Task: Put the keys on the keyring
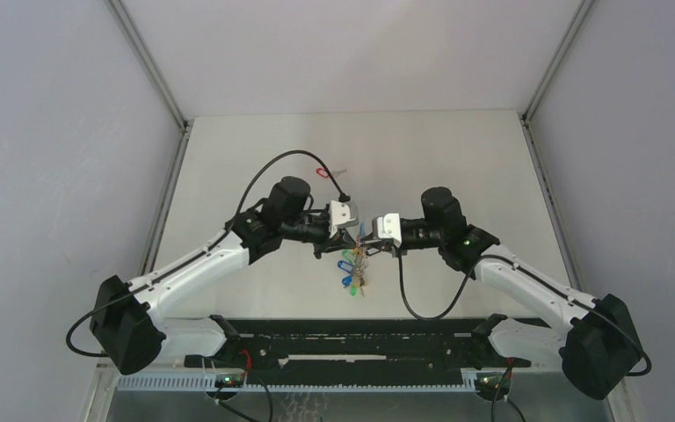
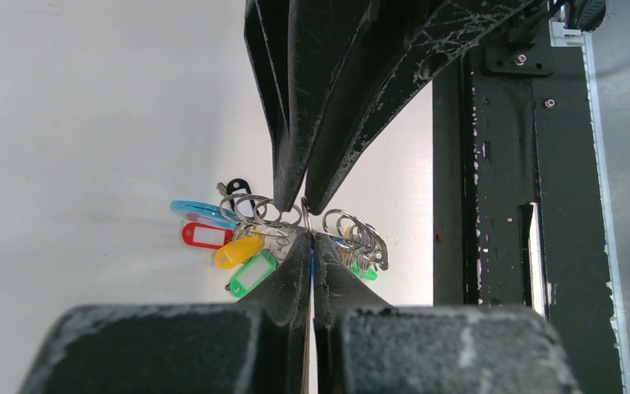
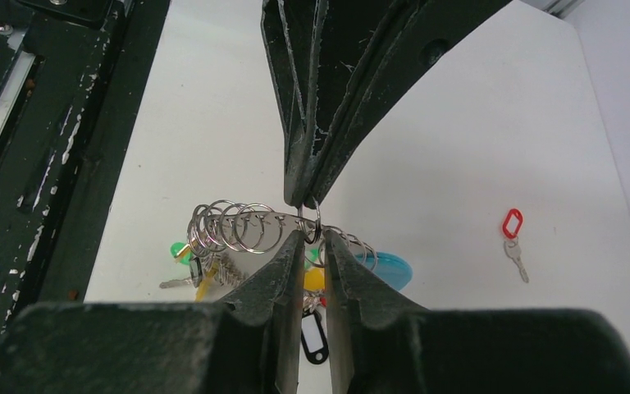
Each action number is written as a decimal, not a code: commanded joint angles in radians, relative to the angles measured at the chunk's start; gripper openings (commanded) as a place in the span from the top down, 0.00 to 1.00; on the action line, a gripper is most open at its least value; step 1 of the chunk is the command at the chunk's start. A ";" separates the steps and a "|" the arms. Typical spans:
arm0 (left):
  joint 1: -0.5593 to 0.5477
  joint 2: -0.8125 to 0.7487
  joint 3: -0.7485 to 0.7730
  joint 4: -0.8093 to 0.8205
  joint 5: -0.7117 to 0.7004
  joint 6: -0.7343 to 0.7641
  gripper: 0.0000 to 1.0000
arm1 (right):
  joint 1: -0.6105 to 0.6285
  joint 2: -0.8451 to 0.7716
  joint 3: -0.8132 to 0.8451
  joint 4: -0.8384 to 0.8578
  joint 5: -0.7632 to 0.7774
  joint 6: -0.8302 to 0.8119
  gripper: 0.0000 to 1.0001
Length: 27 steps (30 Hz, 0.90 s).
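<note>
Left pincer (image 2: 312,235) tight on keyring (image 2: 362,239)

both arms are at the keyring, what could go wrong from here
The right fingers stand slightly apart around the keyring, so only the shut left fingers seem to carry it; it may swing or slip.
The two pairs meet tip to tip; a small move could knock them together.
The red-tagged key lies far off on the table; fetching it means one arm leaving the ring.

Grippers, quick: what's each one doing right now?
Left gripper: shut on the keyring.
Right gripper: slightly open, fingers either side of the keyring.
</note>
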 commanded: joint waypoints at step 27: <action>-0.020 0.050 0.220 -0.176 -0.012 0.051 1.00 | 0.071 0.052 0.116 -0.100 0.063 -0.074 0.95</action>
